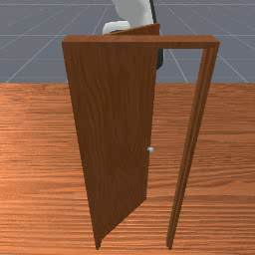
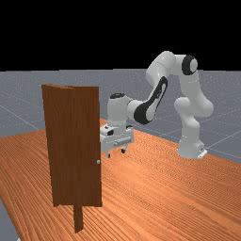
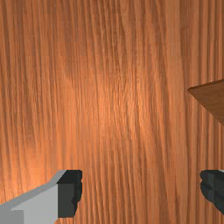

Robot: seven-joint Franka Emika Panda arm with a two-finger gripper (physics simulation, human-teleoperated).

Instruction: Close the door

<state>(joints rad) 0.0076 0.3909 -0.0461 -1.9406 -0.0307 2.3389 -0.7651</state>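
Note door frame (image 1: 139, 42) nearest in front view, upright on table (image 1: 30, 199); see door (image 1: 112, 124) open, hinged at front view's left, with knob (image 1: 151, 149) at free edge. Find gripper (image 2: 116, 153) above table, behind door in front view, with fingers wide apart.

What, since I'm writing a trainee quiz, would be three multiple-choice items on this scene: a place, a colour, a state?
1. Where is the knob on the door?
A) At its top edge
B) By its free edge
C) By its hinged edge

2. What colour are the gripper's fingertips?
A) Black
B) Red
C) Yellow

3. How does the door stand?
A) Shut
B) Flat on the table
C) Ajar

1 B: the front view shows it beside the opening.
2 A: the wrist view shows them.
3 C: a gap parts its free edge from the frame post.
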